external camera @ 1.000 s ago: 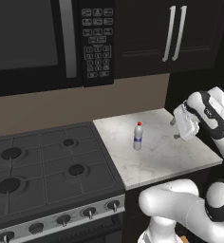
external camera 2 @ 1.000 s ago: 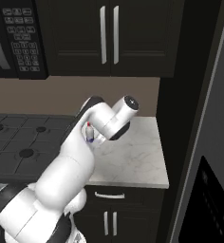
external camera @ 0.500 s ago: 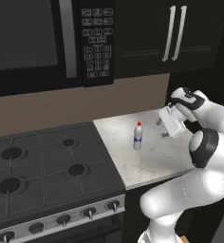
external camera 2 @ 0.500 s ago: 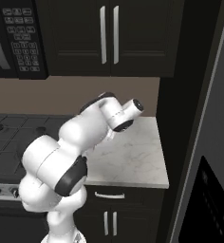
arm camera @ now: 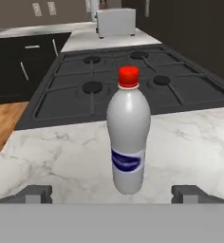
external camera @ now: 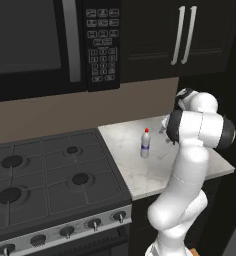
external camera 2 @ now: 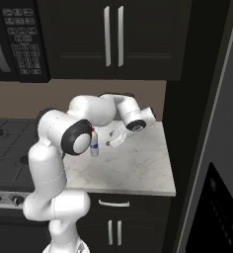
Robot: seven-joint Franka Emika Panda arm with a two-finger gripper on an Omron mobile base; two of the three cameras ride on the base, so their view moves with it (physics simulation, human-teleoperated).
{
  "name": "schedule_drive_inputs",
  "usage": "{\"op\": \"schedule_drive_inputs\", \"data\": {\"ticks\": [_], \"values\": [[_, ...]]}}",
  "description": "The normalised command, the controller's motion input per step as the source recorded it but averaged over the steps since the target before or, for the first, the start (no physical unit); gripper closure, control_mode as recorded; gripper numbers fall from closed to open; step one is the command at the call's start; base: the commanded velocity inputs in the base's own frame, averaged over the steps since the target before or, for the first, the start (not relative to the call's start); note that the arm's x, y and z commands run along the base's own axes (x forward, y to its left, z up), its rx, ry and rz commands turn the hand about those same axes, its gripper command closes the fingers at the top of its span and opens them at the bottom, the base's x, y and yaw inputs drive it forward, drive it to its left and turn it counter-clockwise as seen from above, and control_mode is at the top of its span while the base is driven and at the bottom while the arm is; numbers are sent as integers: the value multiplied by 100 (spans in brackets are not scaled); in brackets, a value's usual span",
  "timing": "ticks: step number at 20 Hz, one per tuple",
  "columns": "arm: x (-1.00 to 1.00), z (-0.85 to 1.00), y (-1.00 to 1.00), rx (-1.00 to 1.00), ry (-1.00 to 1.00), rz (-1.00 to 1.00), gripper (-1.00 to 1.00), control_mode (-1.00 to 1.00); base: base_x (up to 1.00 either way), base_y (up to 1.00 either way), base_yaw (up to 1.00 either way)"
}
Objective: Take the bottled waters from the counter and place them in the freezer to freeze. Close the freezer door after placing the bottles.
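One bottled water (arm camera: 128,137) is stood upright on the marble counter (external camera: 140,172), just right of the black stovetop (external camera: 45,175). The gripper (arm camera: 113,193) is held low over the slab to the bottle's right, jaws spread fully wide with nothing grasped, and the bottle is framed dead centre ahead of the fingertips (arm camera: 35,192), not touched.

One water bottle (external camera: 145,143) stands upright on the table (external camera: 140,175), just right of the stovetop (external camera: 45,175) and below the wall cupboard. The claw (external camera 2: 114,139) hangs low over the table to the bottle's right, its fingertips (arm camera: 35,193) lined up on the bottle but still short of it.
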Motion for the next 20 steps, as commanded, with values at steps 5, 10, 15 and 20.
{"op": "schedule_drive_inputs", "data": {"ticks": [5,10,15,20], "values": [[16,-20,0,29,1,0,-100,-100,0,0,0],[7,-19,1,10,-6,0,-100,-100,0,0,0],[4,-25,15,-3,-3,0,-100,-100,0,0,0],[0,-9,31,-10,-2,0,-100,-100,0,0,0]]}}
